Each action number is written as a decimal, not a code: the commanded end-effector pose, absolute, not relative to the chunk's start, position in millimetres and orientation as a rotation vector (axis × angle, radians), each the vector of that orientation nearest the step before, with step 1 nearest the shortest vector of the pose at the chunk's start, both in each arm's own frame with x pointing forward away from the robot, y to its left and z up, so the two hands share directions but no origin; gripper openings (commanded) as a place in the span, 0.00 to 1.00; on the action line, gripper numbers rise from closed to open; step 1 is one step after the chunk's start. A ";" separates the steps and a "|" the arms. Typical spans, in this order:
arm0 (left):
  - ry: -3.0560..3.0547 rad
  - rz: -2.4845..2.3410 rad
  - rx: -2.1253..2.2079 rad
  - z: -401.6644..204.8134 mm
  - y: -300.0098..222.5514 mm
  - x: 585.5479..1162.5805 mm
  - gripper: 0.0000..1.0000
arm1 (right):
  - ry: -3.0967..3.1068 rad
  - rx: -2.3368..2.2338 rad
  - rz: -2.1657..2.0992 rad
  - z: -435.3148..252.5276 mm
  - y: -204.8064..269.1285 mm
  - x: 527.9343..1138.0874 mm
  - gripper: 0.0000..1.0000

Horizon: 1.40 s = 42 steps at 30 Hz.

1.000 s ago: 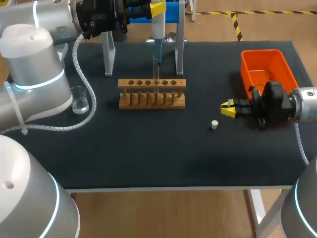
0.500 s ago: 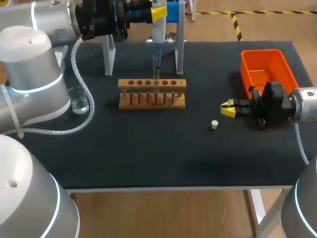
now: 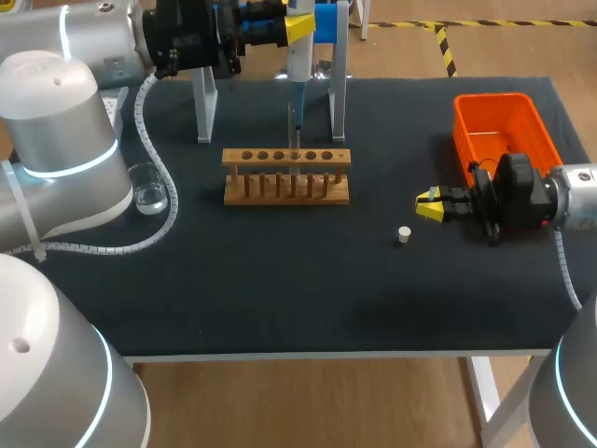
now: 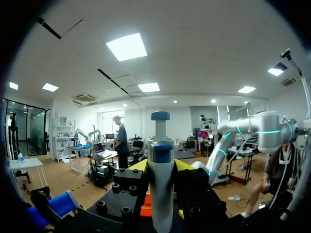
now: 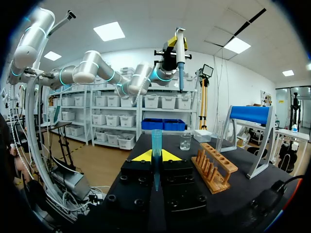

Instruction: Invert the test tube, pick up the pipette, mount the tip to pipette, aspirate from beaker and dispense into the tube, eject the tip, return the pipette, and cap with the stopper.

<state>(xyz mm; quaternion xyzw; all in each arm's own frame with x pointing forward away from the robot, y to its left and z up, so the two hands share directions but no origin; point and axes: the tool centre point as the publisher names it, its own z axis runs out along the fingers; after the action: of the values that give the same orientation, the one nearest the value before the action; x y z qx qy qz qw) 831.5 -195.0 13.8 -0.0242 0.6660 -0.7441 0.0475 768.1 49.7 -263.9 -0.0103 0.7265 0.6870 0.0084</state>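
Head view: your left gripper sits high over the far side of the wooden rack, pinching the pipette upright. From this angle the pipette's blue lower end hangs just above the test tube. The tube stands upright in one of the rack's middle holes. The blue-topped stand is just behind the rack. The beaker, with clear liquid in it, sits off the rack's left end, partly behind your left arm. The small white stopper lies on the table off the rack's front right corner, near your right gripper. That gripper hovers low, well off the rack's right end, pointing toward it. The orange bin lies farther out from the rack, behind that gripper. Left wrist view: the left gripper has its fingers pressed on the pipette's white body from both sides. The blue plunger stands up beyond the fingers, and the rack is out of sight. Right wrist view: the right gripper is closed around a teal pipette tip, one yellow finger on each side, with the tip's wide end standing out past them. The rack lies ahead of and beside the gripper, with the beaker past its far end and the stand on its far side. You can see the pipette held high above the rack by the left arm.
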 end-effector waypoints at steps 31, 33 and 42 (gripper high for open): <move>2.035 -2.278 -0.074 11.2 -193.7 829.6 0.00 | 2.272 -0.030 2.142 -263.1 49.8 766.8 0.00; 2.035 -2.278 -0.074 11.2 -193.7 829.6 0.00 | 2.272 -0.030 2.142 -263.1 49.8 766.8 0.00; 2.035 -2.278 -0.074 11.2 -193.7 829.6 0.00 | 2.291 -0.025 2.130 -260.1 82.2 786.8 0.00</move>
<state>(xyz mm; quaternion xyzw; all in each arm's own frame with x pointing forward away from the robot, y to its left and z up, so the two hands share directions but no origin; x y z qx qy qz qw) 829.7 -194.3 11.0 -0.0246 0.6655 -0.7447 0.0434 777.4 67.6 -259.9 -0.0073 0.7303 0.6830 0.0083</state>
